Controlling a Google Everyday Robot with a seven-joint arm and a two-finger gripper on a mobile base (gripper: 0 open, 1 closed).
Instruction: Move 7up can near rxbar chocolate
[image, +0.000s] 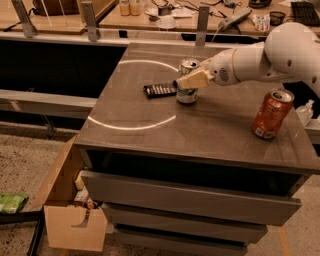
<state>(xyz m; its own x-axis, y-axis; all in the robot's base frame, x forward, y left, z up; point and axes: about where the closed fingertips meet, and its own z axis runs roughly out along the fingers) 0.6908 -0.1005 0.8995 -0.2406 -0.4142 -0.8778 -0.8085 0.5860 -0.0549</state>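
Nearest to me are the grey drawers (190, 200) under the table (150, 135), and an orange can (271, 114) stands near the right front edge, well apart from the rest. Further back, the silver-green can (186, 96) seems to rest on the table just beside the right end of the dark bar (159, 90); whether they touch I cannot tell. The gripper (185, 80) reaches in from the right and is opening around this can. I judge the move almost finished: only letting go fully and pulling away remain. The can is upright, long axis vertical; the bar lies flat, its length pointing toward the can.
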